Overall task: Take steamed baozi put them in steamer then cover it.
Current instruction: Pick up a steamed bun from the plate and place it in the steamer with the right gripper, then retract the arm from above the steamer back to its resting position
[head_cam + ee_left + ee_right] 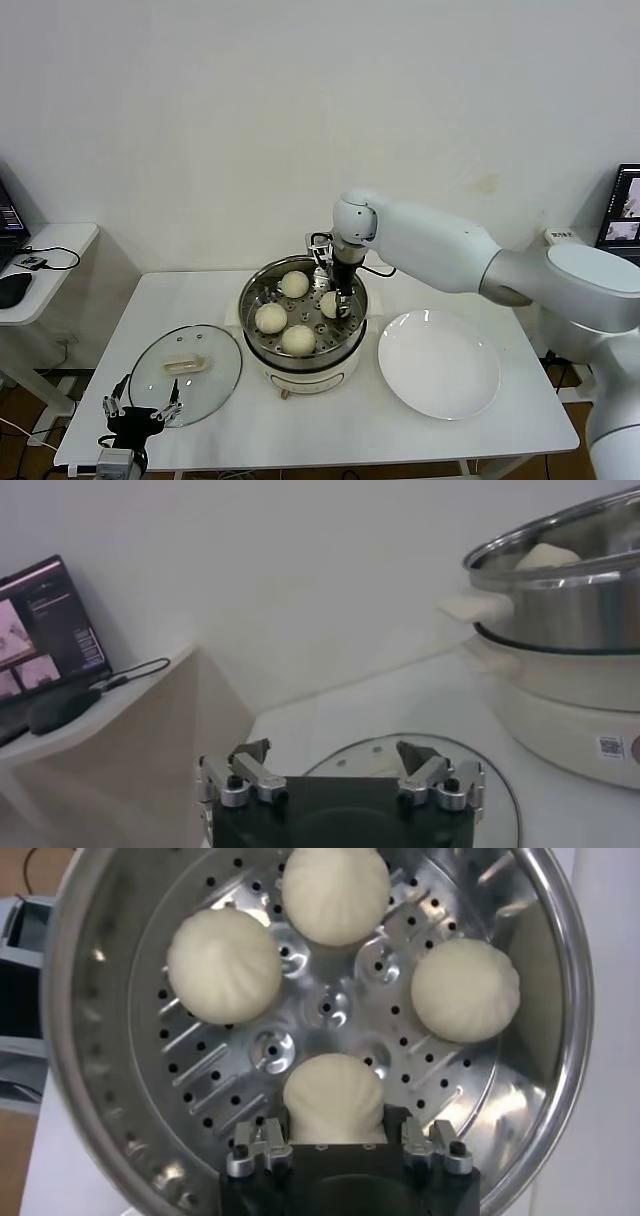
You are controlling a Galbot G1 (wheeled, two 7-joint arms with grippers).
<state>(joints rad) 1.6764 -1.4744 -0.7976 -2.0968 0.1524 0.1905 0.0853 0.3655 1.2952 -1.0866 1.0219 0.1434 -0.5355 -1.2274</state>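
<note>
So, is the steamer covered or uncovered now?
Uncovered: the cover lies flat on the table, left of the steamer, whose four baozi show.

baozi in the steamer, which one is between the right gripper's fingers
The baozi on the steamer tray's right side, between the right gripper fingers; the other three sit clear of it.

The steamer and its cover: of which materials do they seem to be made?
The steamer looks like polished stainless steel: mirror-bright wall and perforated tray, on a matte cream base, probably plastic. The cover seems clear glass, since the table shows through it, with a metal rim and a cream handle, likely plastic.
</note>
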